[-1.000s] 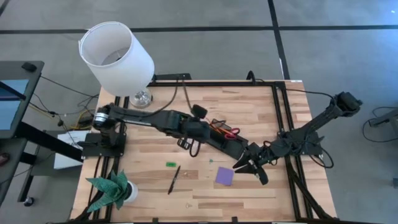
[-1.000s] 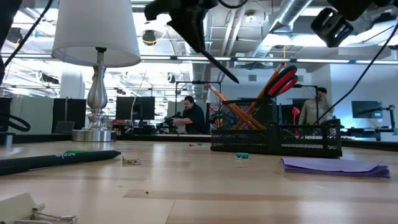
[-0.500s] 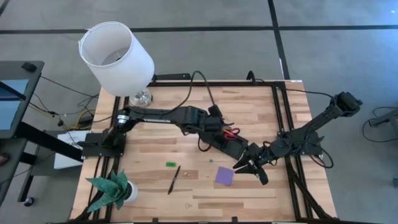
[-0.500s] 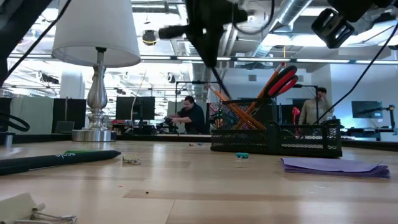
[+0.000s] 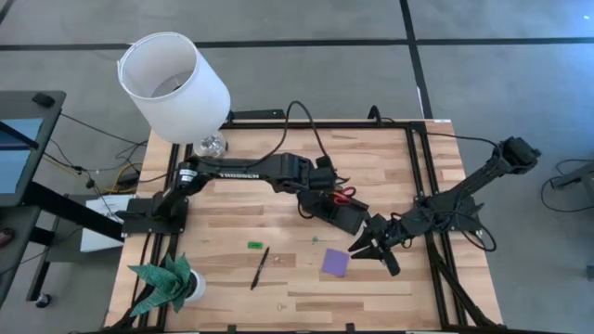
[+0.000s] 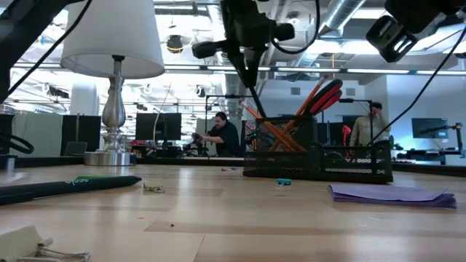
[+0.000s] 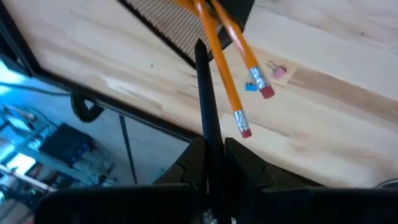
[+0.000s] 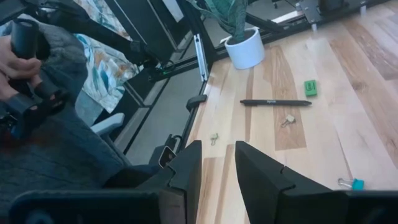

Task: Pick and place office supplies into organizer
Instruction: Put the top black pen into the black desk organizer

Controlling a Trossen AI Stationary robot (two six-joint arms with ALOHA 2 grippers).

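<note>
Pens are what we are handling now: the left gripper [image 7: 208, 163] has its fingers pinched narrow on a black pen [image 7: 205, 93], holding it by one end with the free end pointing down toward the organizer [image 5: 339, 211] near the middle of the table [image 5: 241, 199]. From the left wrist, the pen's tip sits right by the two orange pencils [image 7: 227, 62] that lean out of the organizer's mesh section. Red-handled scissors [image 6: 329, 94] stand in that same tall part.

To finish this step well, we judge that we should bring the pen closer to upright and lower it straight into the tall section, keeping its tip clear of the pencils so it does not lever them out. We would let go only once the tip is well inside the wall, since the organizer is light and could slide if pushed sideways.

Our right gripper [image 5: 376, 249] waits just beside the organizer's near corner, over the table, with its fingers partly apart and nothing between them. Left to collect are a second black pen [image 5: 260, 267], a purple note pad [image 5: 335, 262] and a small green piece [image 5: 254, 245], all lying flat on the wood in front of the organizer.
</note>
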